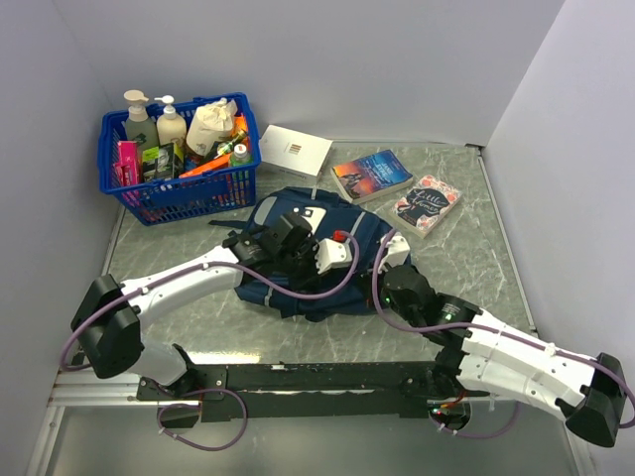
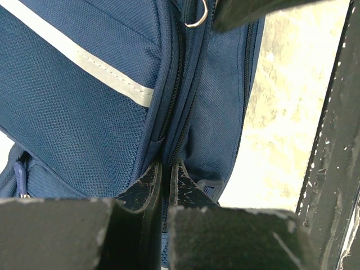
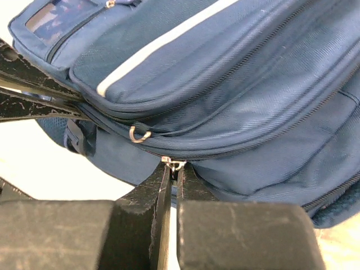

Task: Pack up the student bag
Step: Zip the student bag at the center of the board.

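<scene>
Top view: the student bag [image 1: 298, 201] lies flat mid-worktop, somewhat toward the near edge. The worktop [image 1: 476, 268] is grey marbled. The left arm [image 1: 189, 278] and right arm [image 1: 496, 347] both reach in over the bag, wrists close together. A blue basket [image 1: 179, 188] of bottles and packets sits in the far left corner. A white box [image 1: 295, 149] lies just beside it, with two paperbacks [image 1: 397, 188] further along toward the far right.

Left wrist view: the left gripper [image 2: 166, 171] is closed, its fingertips pinched together on the bag's fabric right at a zip seam. A grey stripe [image 2: 95, 64] runs across the pocket above. A metal ring [image 2: 196, 17] hangs near the top edge of the view.

Right wrist view: the right gripper [image 3: 173, 174] is closed on a small silver zip pull [image 3: 174, 163] at the bag's lower seam. The ring hangs just up-left of it. The other gripper's dark fingers enter from the left and clamp the bag's edge.
</scene>
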Action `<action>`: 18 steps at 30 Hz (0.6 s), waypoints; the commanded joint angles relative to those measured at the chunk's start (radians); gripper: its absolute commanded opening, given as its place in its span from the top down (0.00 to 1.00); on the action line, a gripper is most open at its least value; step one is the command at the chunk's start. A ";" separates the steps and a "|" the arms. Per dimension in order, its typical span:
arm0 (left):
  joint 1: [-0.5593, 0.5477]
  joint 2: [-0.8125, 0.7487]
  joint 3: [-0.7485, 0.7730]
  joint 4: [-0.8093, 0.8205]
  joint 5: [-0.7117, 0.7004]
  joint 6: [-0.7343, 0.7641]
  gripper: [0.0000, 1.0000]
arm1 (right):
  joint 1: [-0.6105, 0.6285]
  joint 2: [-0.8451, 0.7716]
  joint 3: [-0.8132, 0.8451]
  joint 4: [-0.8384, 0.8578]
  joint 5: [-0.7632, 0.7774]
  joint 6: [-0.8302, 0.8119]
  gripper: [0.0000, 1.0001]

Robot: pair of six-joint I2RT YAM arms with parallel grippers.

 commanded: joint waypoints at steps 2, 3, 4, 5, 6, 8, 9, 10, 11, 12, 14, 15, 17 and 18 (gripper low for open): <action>0.013 -0.054 -0.050 -0.063 -0.077 0.027 0.99 | -0.070 -0.064 0.026 -0.065 0.015 0.005 1.00; 0.013 -0.062 -0.055 -0.063 -0.083 0.029 0.99 | -0.073 -0.072 0.029 -0.076 0.018 0.006 1.00; 0.013 -0.065 -0.064 -0.064 -0.088 0.038 0.99 | -0.080 -0.078 0.027 -0.088 0.022 0.006 1.00; 0.013 -0.069 -0.069 -0.066 -0.094 0.044 0.99 | -0.093 -0.091 0.024 -0.095 0.024 0.005 1.00; 0.013 -0.078 -0.076 -0.067 -0.101 0.050 0.99 | -0.104 -0.096 0.024 -0.102 0.028 0.008 1.00; 0.021 -0.089 -0.093 -0.076 -0.111 0.073 0.99 | -0.126 -0.105 0.024 -0.116 0.019 0.005 1.00; 0.022 -0.104 -0.101 -0.081 -0.112 0.083 0.99 | -0.145 -0.107 0.024 -0.116 0.007 -0.001 1.00; 0.027 -0.114 -0.116 -0.084 -0.117 0.104 0.99 | -0.155 -0.107 0.024 -0.115 0.004 -0.006 1.00; 0.039 -0.123 -0.124 -0.090 -0.118 0.115 0.99 | -0.164 -0.102 0.027 -0.119 0.004 -0.008 1.00; 0.045 -0.143 -0.132 -0.104 -0.117 0.124 0.99 | -0.182 -0.098 0.030 -0.122 -0.001 -0.015 1.00; 0.073 -0.170 -0.162 -0.128 -0.094 0.168 0.99 | -0.204 -0.078 0.033 -0.118 -0.016 -0.024 1.00; 0.079 -0.199 -0.176 -0.148 -0.094 0.185 0.99 | -0.211 -0.073 0.035 -0.103 -0.025 -0.043 1.00; 0.102 -0.230 -0.220 -0.179 -0.095 0.245 0.99 | -0.234 -0.056 0.039 -0.090 -0.059 -0.054 1.00; 0.110 -0.265 -0.256 -0.206 -0.094 0.267 0.99 | -0.242 -0.052 0.041 -0.075 -0.082 -0.070 1.00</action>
